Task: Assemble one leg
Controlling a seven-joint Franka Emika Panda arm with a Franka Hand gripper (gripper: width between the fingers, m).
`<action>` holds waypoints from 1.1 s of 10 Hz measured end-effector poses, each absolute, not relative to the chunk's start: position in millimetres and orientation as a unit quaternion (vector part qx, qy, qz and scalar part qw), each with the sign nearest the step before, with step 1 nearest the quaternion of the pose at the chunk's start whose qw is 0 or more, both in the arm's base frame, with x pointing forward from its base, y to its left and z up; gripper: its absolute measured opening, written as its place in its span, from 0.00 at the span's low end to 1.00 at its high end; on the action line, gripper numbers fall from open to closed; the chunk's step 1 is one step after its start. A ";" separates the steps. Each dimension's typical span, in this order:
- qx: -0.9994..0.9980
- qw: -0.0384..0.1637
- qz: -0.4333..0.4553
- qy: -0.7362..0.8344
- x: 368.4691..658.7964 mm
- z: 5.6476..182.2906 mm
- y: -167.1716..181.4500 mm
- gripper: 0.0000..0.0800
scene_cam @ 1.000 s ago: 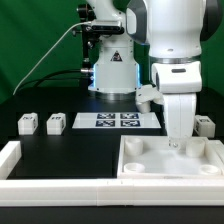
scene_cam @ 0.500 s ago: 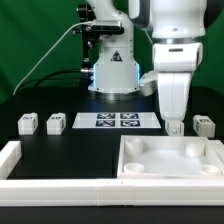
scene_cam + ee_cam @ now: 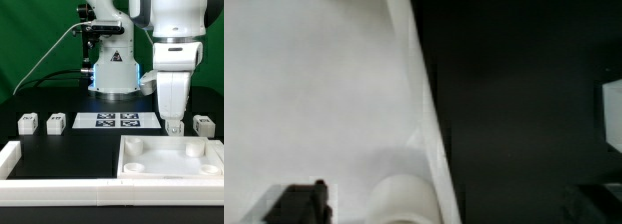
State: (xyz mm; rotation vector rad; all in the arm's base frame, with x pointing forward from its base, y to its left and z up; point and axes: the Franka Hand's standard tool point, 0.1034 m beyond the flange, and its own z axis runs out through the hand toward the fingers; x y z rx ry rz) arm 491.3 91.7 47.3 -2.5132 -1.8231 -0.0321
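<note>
**Change.** Vs. 1 s prior, the gripper (image 3: 173, 126) had risen out of the tray (image 3: 150, 172) and pulled back to the tray's far rim. Vs. 0.5 s prior there was no visible shift, so the arm was judged at rest or nearly so.

**Gripper state.** In the wrist view the fingers (image 3: 295, 202) stood spread wide. Only tray floor, rim and one round socket (image 3: 402, 195) lay between them. Nothing was gripped.

**Meaning for task.** No leg was carried, and none was seen seated in a socket. Judged stage: repositioning for pick-up, w/ insertion not yet begun.

**Task item.** The nearest leg (image 3: 205, 125) stood on the black table (image 3: 60, 150), just beyond the tray's far rim, right behind the gripper's fingers in the exterior view. It was near the gripper but apart from it. A white block (image 3: 612, 110) at the edge of the wrist view was prob. the same leg; this could not be confirmed.

**Surroundings.**
- A second leg (image 3: 56, 122) and a third leg (image 3: 28, 123) stood at the exterior view's left, well apart from the gripper.
- The marker board (image 3: 120, 121) lay flat between those legs and the gripper.
- A raised white border (image 3: 12, 155) ran along the table's front and the exterior view's left.
- A fourth leg stood just beyond the tray's far corner at the exterior view's right.

**Obstructions.** The tray's far rim sat directly below the fingers. A low sideways move toward the nearest leg risked clipping it; recommend approach w/ height margin.
</note>
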 end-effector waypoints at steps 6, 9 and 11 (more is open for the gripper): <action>-0.946 0.037 -0.010 -0.322 485.8 46.1 94.7 0.81; -0.996 0.043 -0.003 -0.083 475.8 51.5 120.1 0.81; -0.998 0.046 -0.004 -0.035 465.5 49.1 141.2 0.81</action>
